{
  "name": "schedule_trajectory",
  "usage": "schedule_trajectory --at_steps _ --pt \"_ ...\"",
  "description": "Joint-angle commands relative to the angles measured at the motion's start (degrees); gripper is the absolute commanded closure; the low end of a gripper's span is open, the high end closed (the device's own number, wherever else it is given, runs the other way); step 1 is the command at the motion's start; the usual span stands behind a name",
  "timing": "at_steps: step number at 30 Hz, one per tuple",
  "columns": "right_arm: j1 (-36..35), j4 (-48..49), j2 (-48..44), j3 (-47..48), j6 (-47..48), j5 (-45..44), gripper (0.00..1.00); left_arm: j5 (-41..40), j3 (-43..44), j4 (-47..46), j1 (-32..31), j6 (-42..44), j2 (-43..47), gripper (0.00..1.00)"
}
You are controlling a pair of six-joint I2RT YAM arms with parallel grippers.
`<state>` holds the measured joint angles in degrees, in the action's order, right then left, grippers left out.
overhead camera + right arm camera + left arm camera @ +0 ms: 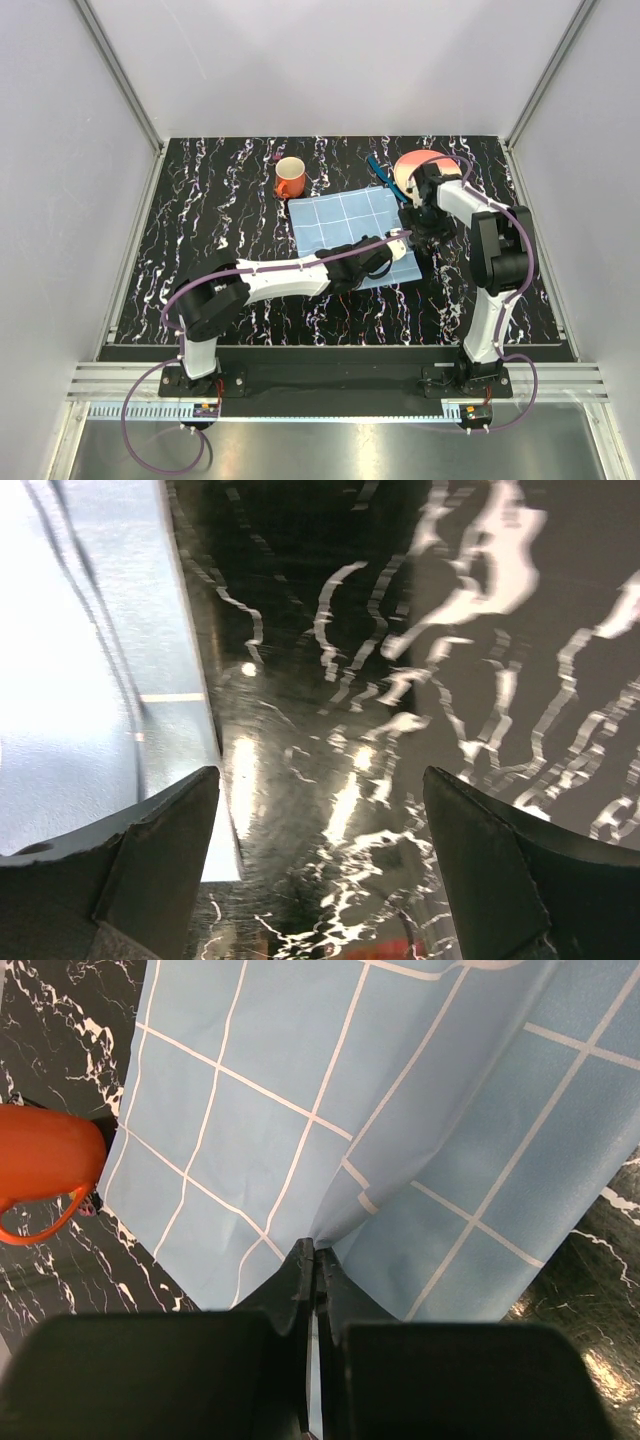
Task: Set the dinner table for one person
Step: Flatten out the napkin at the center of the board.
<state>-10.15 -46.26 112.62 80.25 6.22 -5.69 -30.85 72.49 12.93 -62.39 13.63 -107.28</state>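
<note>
The dinner table (200,210) is a black top with white marble streaks. A light-blue checked cloth mat (345,225) lies on it, right of centre. My left gripper (398,243) is shut on the middle of the mat, and in the left wrist view its jaws (316,1252) pinch a raised fold of the mat (300,1080). My right gripper (420,228) hangs open just beside the mat's right edge. In the right wrist view its fingers (320,810) stand wide over bare table (420,630) with nothing between them, and the mat (90,680) is at their left.
An orange mug (290,178) stands behind the mat's far left corner and also shows in the left wrist view (45,1165). A pink-orange plate (412,165) and a blue utensil (380,170) lie at the back right, partly hidden by my right arm.
</note>
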Motion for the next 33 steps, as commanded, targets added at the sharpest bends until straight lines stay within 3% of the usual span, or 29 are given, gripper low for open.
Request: schedule_trajectory --at_steps 1,19,28,33 --pt "-1.3 -0.2 1.4 0.8 -0.7 1.7 0.1 -3.1 0.7 -3.8 0.6 -0.6 3.0 1.0" --pt "-3.6 0.1 2.9 -0.7 -0.8 1.3 0.1 -7.6 0.4 -5.9 1.2 -1.1 3.2 1.0" --pt "-3.6 0.6 3.7 -2.4 -0.9 0.6 0.1 -23.5 -2.8 -10.6 2.6 -2.0 6.6 1.0" --pt "-3.7 0.6 4.2 -2.5 -0.6 -0.3 0.1 -27.1 -5.1 -5.0 4.2 -6.1 10.8 1.0"
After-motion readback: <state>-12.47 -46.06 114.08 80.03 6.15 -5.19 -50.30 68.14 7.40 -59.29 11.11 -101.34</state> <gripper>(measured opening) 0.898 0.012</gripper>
